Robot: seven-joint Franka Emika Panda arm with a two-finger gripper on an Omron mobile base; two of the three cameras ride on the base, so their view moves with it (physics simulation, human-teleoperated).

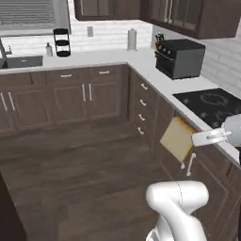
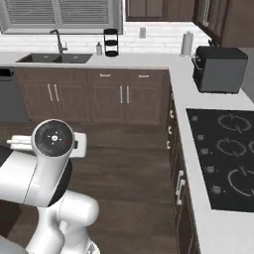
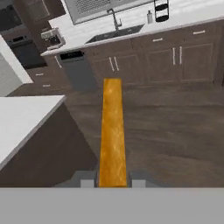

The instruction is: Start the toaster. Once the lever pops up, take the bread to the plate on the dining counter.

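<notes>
I have the bread (image 3: 113, 131) clamped between my fingers (image 3: 87, 180), one on each flat face, so from my hand I see it edge-on: a golden crust strip running straight out ahead of my gripper (image 3: 113, 181). Its long axis lies along my own pointing line. From the left base view the slice (image 1: 177, 139) hangs out past my gripper (image 1: 194, 140) over the wooden floor, just in front of the cabinet drawers, with the cooktop (image 1: 212, 104) behind my wrist.

What matters now is where the dining counter (image 3: 24, 118) lies from my fingers. Its white top and dark wood side sit to the left of the bread's edge in my hand view, and nearer than the sink (image 3: 114, 33) straight ahead. I see no plate on the corner that shows, so I judge it lies further along that top. My next move, I reckon, is a swing leftward, carrying the slice over that white surface.
</notes>
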